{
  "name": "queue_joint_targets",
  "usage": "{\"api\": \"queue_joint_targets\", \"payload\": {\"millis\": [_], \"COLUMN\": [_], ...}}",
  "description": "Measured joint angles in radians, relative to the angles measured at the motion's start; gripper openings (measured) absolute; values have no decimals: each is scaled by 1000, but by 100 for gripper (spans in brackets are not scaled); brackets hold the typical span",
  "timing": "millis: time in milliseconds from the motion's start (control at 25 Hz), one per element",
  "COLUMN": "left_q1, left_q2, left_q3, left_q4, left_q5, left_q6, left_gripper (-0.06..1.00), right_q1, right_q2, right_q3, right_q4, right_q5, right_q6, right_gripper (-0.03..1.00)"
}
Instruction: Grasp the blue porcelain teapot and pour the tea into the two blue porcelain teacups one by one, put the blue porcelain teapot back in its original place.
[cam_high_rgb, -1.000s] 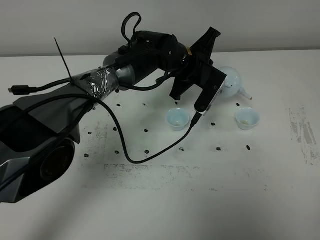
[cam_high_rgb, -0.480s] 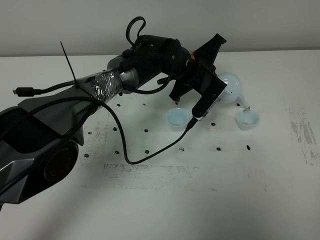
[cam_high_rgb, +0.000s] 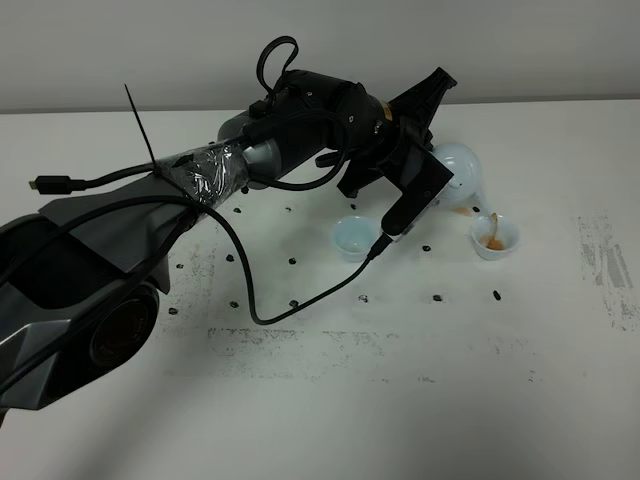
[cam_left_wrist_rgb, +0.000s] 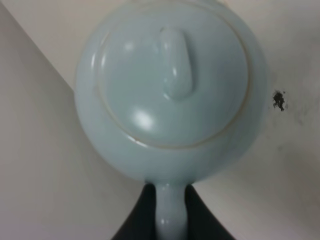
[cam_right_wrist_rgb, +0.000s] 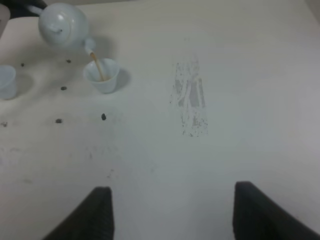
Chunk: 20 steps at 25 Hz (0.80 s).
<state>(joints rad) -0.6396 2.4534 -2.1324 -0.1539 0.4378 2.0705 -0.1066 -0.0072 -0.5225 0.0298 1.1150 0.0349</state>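
My left gripper (cam_left_wrist_rgb: 170, 205) is shut on the loop handle of the pale blue teapot (cam_left_wrist_rgb: 170, 90), whose knobbed lid faces the left wrist camera. In the high view the teapot (cam_high_rgb: 463, 168) is held above the table and tilted, spout down toward the right teacup (cam_high_rgb: 495, 238). A thin brown stream of tea (cam_right_wrist_rgb: 96, 66) runs from the spout into that cup (cam_right_wrist_rgb: 103, 76). The left teacup (cam_high_rgb: 355, 238) stands apart, under my left wrist, and shows at the edge of the right wrist view (cam_right_wrist_rgb: 5, 82). My right gripper (cam_right_wrist_rgb: 172, 212) is open and empty, well away from the cups.
The white table (cam_high_rgb: 330, 400) has small black marks scattered around the cups and a grey scuffed patch (cam_high_rgb: 608, 265) at the right. A black cable (cam_high_rgb: 300, 300) hangs from my left wrist across the table.
My left gripper has tipped the teapot further, its spout now over the right teacup. Brown tea now streams into that cup. The cups have not moved.
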Motion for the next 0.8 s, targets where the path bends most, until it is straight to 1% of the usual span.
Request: {"api": "queue_joint_targets", "payload": {"millis": [800], "left_q1": [-1], "left_q2": [0], "left_q3": [0], "left_q4": [29], "left_q5": [-41], "left_q6": [1], "left_gripper": [8], "right_q1": [0], "right_q2": [0], "right_q3": [0], "right_q4": [0], "right_q5": [0], "right_q6": [0], "right_gripper": [54]}}
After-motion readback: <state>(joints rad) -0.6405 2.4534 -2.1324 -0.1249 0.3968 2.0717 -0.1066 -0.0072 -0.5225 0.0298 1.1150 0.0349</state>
